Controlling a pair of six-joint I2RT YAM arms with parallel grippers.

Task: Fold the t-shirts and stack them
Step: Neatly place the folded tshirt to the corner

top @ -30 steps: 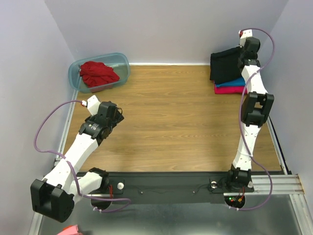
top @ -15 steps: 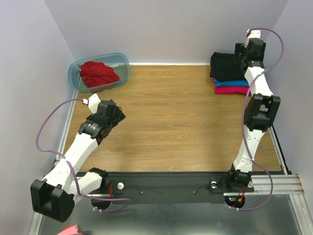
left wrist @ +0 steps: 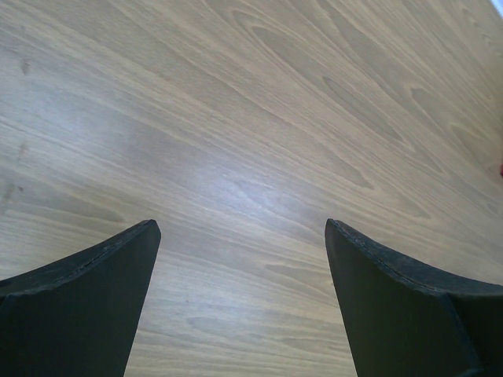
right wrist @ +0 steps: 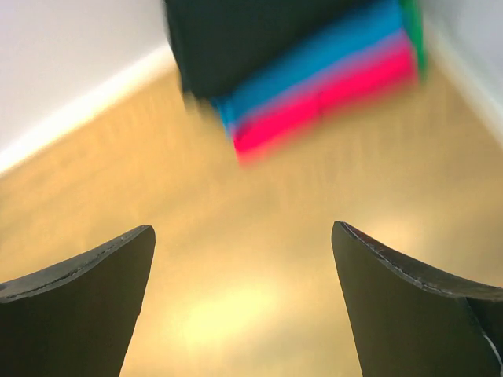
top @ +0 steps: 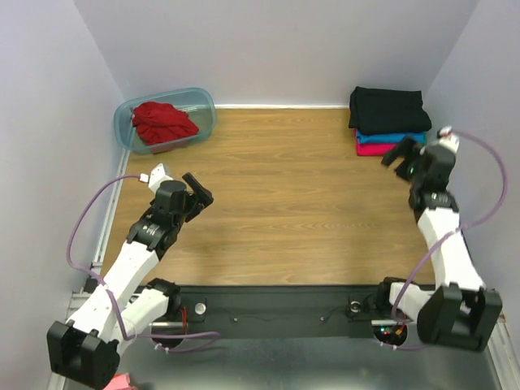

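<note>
At the back right corner lies a stack of folded t-shirts: black on top, turquoise blue under it, magenta pink at the bottom. The right wrist view shows the same stack, blurred: black, blue, pink. A crumpled red t-shirt sits in the plastic tub at the back left. My right gripper is open and empty, just in front of the stack. My left gripper is open and empty over bare wood on the left.
The wooden table has walls on three sides. A metal rail runs along its left edge, and another runs along the right edge. A black base bar with both arm mounts lies along the near edge.
The right gripper let go of the black t-shirt, which now lies flat on the stack, and the right arm drew back toward the near right. The left arm shifted slightly to the right.
</note>
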